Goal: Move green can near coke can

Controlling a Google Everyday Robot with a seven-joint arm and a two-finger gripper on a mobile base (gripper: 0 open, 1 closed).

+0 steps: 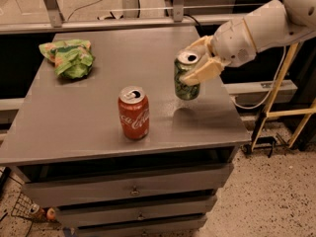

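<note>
The green can is dark green with a silver top. It hangs upright a little above the grey table top, right of centre. My gripper comes in from the right and is shut on the can's upper part, one pale finger across its front. The coke can is red with white script and stands upright near the table's front middle, to the left of and nearer than the green can. A gap of about one can width lies between them.
A green and orange snack bag lies at the back left of the table. The table's right edge is close to the gripper. Drawers sit below the table top. A yellow frame stands on the floor at right.
</note>
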